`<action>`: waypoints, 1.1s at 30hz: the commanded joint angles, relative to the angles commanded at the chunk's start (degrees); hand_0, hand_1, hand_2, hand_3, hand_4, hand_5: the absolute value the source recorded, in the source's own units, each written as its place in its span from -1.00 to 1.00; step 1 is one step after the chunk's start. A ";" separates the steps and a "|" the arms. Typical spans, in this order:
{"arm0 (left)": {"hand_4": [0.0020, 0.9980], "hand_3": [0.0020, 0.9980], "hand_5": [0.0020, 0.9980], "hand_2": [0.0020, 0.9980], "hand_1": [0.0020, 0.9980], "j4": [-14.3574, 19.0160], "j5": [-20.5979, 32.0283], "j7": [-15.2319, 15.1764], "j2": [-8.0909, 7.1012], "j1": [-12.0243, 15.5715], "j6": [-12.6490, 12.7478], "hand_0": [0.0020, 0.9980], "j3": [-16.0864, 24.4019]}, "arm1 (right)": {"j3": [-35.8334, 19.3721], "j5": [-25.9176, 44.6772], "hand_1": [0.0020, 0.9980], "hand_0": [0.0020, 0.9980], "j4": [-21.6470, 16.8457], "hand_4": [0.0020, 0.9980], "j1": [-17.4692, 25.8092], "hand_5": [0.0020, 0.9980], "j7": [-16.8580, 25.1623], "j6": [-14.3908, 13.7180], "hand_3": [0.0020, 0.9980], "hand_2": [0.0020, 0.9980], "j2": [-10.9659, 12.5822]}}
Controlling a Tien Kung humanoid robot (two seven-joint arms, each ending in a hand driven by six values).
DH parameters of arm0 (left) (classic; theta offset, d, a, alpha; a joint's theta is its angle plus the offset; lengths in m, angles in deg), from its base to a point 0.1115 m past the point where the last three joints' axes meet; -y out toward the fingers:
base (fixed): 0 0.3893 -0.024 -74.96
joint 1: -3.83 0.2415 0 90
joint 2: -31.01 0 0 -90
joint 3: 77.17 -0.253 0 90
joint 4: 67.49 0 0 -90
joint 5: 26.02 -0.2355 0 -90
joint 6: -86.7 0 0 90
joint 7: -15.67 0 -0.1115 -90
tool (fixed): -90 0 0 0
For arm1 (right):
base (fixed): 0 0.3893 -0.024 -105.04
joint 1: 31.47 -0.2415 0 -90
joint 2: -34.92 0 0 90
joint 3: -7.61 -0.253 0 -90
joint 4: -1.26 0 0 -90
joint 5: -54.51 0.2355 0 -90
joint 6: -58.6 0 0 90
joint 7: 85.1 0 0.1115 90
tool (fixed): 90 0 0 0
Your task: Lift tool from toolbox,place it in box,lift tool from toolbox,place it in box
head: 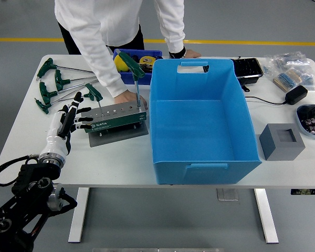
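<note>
The grey-green tool holder lies on a grey plate left of the big blue box. One green T-handle wrench stands upright in the holder's right end. Several more green T-handle wrenches lie on the table at far left. My left hand, white and black, hovers with fingers spread just left of the holder, holding nothing. A person's hand rests on the table behind the holder. The blue box is empty.
A person in white leans over the far edge, the other hand on the table behind the box. A small blue bin with yellow items is behind the holder. A grey foam block, black tray, adapter and parts lie right.
</note>
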 joint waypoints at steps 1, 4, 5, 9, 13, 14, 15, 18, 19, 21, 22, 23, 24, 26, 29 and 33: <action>0.86 0.70 0.85 0.35 0.05 -0.51 2.23 -0.43 0.01 -0.47 0.19 -0.20 -0.17 | -0.01 -0.01 0.29 0.31 -0.01 0.62 -0.03 0.51 0.00 0.00 0.12 0.43 0.01; 0.84 0.73 0.89 0.37 0.07 -1.72 9.31 -1.36 0.15 -1.65 0.49 -0.18 -0.66 | 0.05 0.16 0.29 0.31 -0.02 0.62 -0.06 0.51 0.06 -0.02 0.12 0.43 -0.01; 0.84 0.73 0.89 0.37 0.07 -2.17 11.92 -1.59 0.25 -2.04 0.51 -0.18 -0.80 | 0.06 0.21 0.29 0.31 -0.02 0.62 -0.06 0.51 0.08 -0.02 0.12 0.43 -0.02; 0.84 0.78 0.90 0.36 0.05 -4.50 21.60 -2.43 0.69 -3.57 0.35 -0.20 -1.17 | 0.13 0.37 0.29 0.31 -0.05 0.62 -0.09 0.51 0.11 -0.02 0.12 0.43 -0.04; 0.84 0.78 0.90 0.36 0.05 -6.45 31.28 -3.37 0.96 -4.90 0.76 -0.20 -1.47 | 0.12 0.20 0.29 0.31 -0.08 0.62 -0.19 0.51 0.10 -0.02 0.12 0.43 -0.06; 0.84 0.75 0.90 0.37 0.06 -6.70 33.52 -3.52 1.02 -5.14 0.80 -0.20 -1.50 | 0.15 0.24 0.29 0.30 -0.09 0.62 -0.19 0.51 0.13 -0.02 0.12 0.43 -0.06; 0.84 0.75 0.90 0.37 0.06 -6.99 36.12 -3.54 1.10 -5.47 0.76 -0.20 -1.55 | 0.14 0.30 0.29 0.30 -0.10 0.62 -0.19 0.51 0.14 -0.02 0.12 0.43 -0.07; 0.84 0.75 0.90 0.37 0.06 -7.85 43.06 -3.38 1.29 -6.52 0.52 -0.20 -1.79 | 0.12 0.26 0.29 0.30 -0.14 0.62 -0.22 0.51 0.16 -0.01 0.12 0.43 -0.08; 0.84 0.75 0.90 0.37 0.06 -8.11 45.66 -3.37 1.34 -6.86 0.50 -0.20 -1.82 | 0.14 0.21 0.29 0.30 -0.15 0.62 -0.25 0.51 0.17 0.00 0.12 0.43 -0.08; 0.84 0.75 0.89 0.39 0.06 -8.42 50.51 -3.44 1.44 -7.36 0.42 -0.20 -1.76 | 0.33 0.41 0.29 0.30 -0.20 0.62 -0.29 0.51 0.27 0.02 0.12 0.43 -0.07; 0.84 0.75 0.89 0.39 0.06 -8.50 52.74 -3.46 1.48 -7.52 0.36 -0.20 -1.72 | 0.43 0.56 0.29 0.30 -0.23 0.62 -0.29 0.51 0.33 0.03 0.12 0.43 -0.07; 0.84 0.75 0.89 0.39 0.06 -8.57 54.97 -3.49 1.49 -7.63 0.31 -0.20 -1.69 | 0.51 0.66 0.29 0.30 -0.25 0.62 -0.29 0.51 0.37 0.04 0.12 0.43 -0.07; 0.84 0.75 0.89 0.39 0.06 -8.71 57.58 -3.50 1.51 -7.81 0.19 -0.20 -1.67 | 0.56 0.74 0.29 0.30 -0.27 0.62 -0.29 0.51 0.42 0.05 0.12 0.43 -0.07; 0.84 0.75 0.89 0.39 0.07 -9.05 62.42 -3.49 1.53 -8.20 0.00 -0.20 -1.62 | 0.56 0.69 0.29 0.30 -0.31 0.62 -0.33 0.51 0.43 0.07 0.12 0.43 -0.07; 0.84 0.75 0.89 0.39 0.07 -9.55 69.76 -3.34 1.51 -8.82 -0.51 -0.20 -1.70 | 0.68 0.79 0.29 0.30 -0.34 0.62 -0.40 0.51 0.51 0.10 0.12 0.43 -0.09; 0.84 0.75 0.89 0.39 0.07 -10.19 69.70 -2.83 1.36 -9.74 -0.86 -0.19 -1.41 | 0.85 1.04 0.29 0.30 -0.41 0.62 -0.46 0.51 0.61 0.14 0.12 0.43 -0.09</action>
